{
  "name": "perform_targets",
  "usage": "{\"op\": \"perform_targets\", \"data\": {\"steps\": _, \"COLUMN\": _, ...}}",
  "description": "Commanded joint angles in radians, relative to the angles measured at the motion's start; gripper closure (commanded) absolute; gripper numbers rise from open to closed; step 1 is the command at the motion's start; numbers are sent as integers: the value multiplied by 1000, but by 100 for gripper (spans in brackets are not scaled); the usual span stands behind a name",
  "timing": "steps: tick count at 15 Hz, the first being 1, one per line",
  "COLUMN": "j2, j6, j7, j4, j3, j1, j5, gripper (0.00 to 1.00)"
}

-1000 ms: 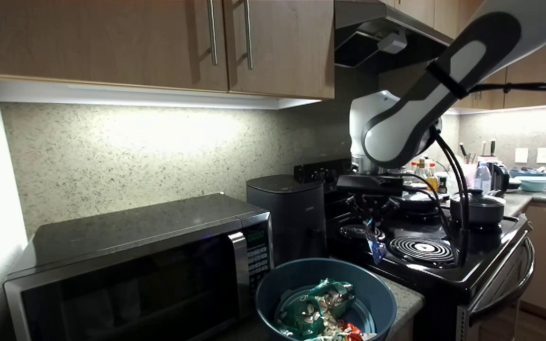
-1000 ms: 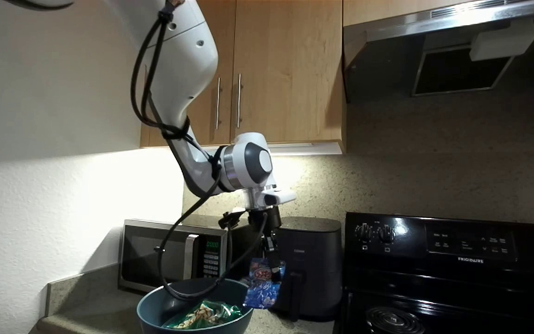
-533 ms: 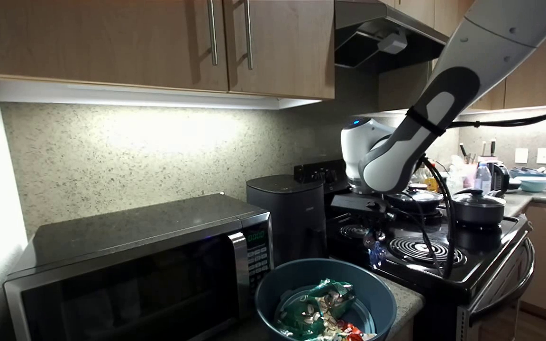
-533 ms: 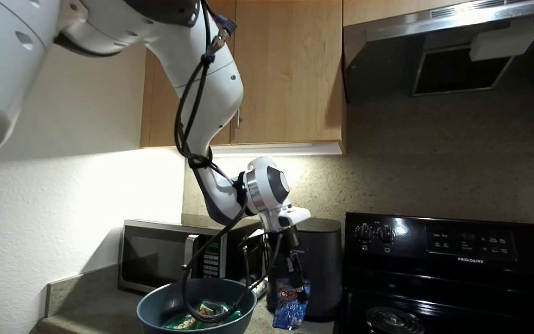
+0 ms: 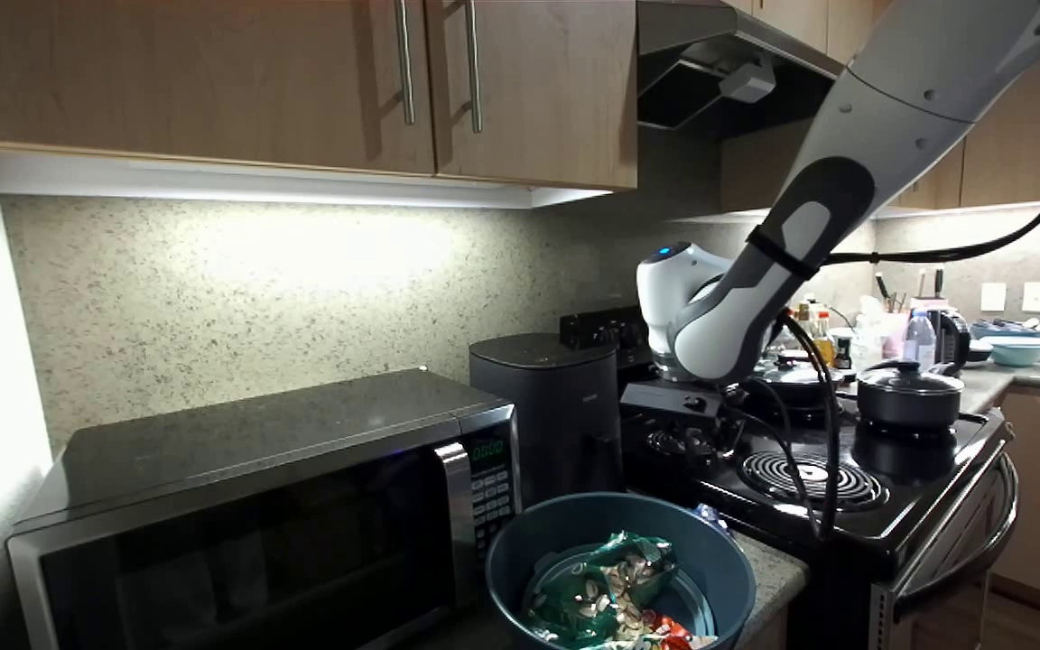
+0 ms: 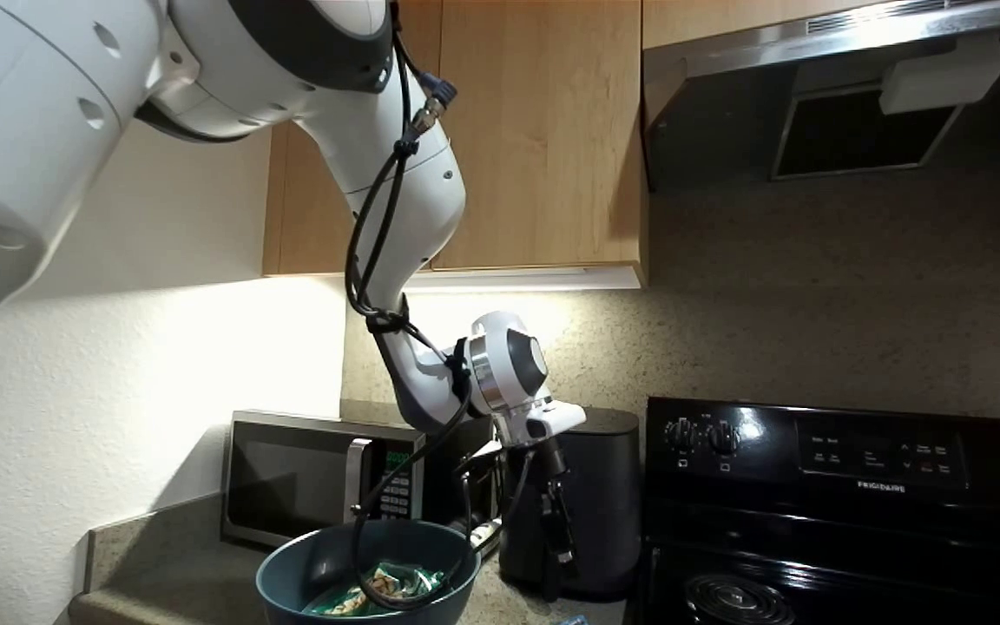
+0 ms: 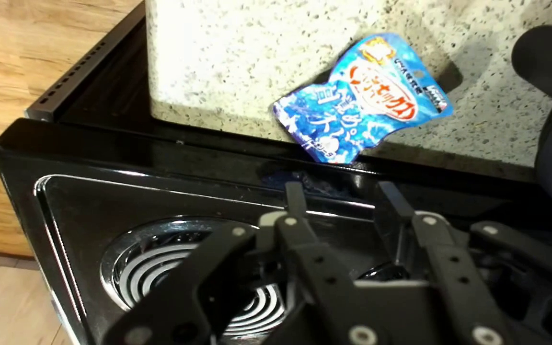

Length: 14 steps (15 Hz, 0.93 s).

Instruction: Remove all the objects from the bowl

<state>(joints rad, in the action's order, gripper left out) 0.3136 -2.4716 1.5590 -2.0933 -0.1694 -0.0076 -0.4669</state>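
The blue packet (image 7: 367, 100) lies flat on the speckled counter, one corner over the edge by the stove. A bit of it shows behind the bowl's rim in an exterior view (image 5: 711, 516). My gripper (image 7: 340, 189) is open and empty, its fingertips apart from the packet. In an exterior view the gripper (image 6: 562, 547) hangs tilted, right of the bowl. The large blue bowl (image 5: 592, 519) holds green packets (image 5: 574, 600) and a red-orange packet (image 5: 669, 627). The bowl (image 6: 292, 577) also shows with green packaging (image 6: 417, 582) inside. Its lower part is cut off by the frame.
A microwave (image 5: 258, 542) and a tall dark appliance (image 5: 547, 415) stand beside the bowl. The black stove with coil burners (image 5: 813, 478) adjoins the counter (image 7: 228, 62). A lidded pot (image 5: 910, 397) stands on it. A range hood (image 6: 812, 113) and cupboards hang above.
My gripper moved down and away from the bowl with the blue packet, then opened. The packet left the fingers and now lies on the counter. The bowl and its contents look unchanged.
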Motion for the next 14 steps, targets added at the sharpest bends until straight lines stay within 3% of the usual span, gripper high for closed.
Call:
{"op": "perform_targets", "data": {"steps": 1, "j2": -66, "j6": 93, "j7": -11, "j4": -17, "j3": 11, "j1": 33, "j5": 77, "gripper": 27}}
{"op": "perform_targets", "data": {"steps": 5, "j2": -200, "j6": 230, "j7": -211, "j4": -63, "j3": 108, "j1": 46, "j5": 237, "gripper": 2}}
{"op": "perform_targets", "data": {"steps": 10, "j2": -226, "j6": 314, "j7": -375, "j4": -38, "j3": 188, "j1": 73, "j5": 403, "gripper": 0}}
{"op": "perform_targets", "data": {"steps": 14, "j2": -180, "j6": 374, "j7": -461, "j4": -29, "j3": 208, "j1": 80, "j5": 471, "gripper": 0}}
